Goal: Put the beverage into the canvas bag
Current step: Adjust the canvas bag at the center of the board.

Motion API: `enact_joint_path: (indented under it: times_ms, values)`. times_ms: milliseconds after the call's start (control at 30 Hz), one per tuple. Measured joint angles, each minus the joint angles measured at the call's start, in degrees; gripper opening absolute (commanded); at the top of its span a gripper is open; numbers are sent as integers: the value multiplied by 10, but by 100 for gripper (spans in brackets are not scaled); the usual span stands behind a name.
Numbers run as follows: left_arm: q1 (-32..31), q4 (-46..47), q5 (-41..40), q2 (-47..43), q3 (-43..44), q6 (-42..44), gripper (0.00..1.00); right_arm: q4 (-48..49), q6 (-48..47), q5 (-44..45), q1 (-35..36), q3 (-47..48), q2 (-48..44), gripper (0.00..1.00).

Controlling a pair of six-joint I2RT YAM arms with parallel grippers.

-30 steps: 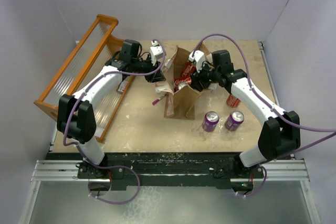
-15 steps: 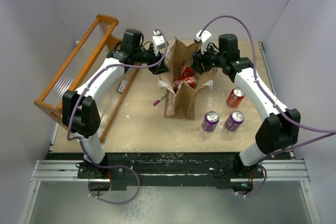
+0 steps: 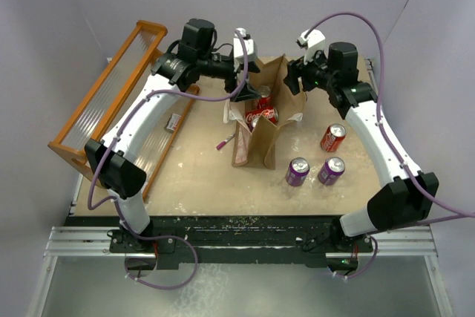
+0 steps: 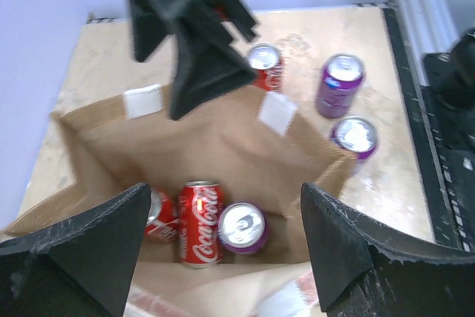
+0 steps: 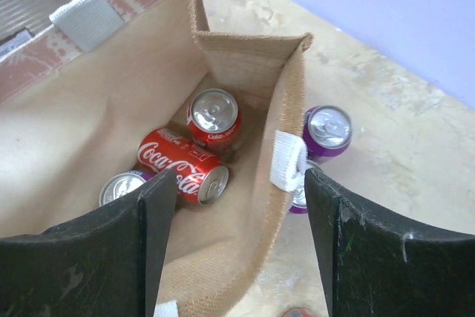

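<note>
Pale worktop (image 3: 200, 176) carries the canvas bag (image 3: 256, 146), both sets of jaws wide and empty above it. Unheld, its walls may sag shut before the cans (image 3: 297, 171) outside go in.

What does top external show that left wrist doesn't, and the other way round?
Only top external: the orange slatted rack along the left side. Only left wrist: the bag's floor, with two red cans inside and one purple can inside; from above only red shows in there. Both: the canvas bag, plus the loose red can and two loose purple cans standing outside it on the table.
</note>
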Motion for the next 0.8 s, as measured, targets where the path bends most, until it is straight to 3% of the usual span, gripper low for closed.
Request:
enact_joint_path:
  times_ms: [200,467,600,800]
  values:
    - [-39,-119,25,29,74,59,84,4,-1,36,-4,3,-31,72]
    - [-66,-288,15,163,184,131,78,-24,-4,50,-21,59,47,69]
    - [-81,-335,3,186,180,141,56,-47,-5,49,-31,69,88,64]
    - [-103,-356,-3,165,143,166,24,-61,-2,38,-35,69,111,41]
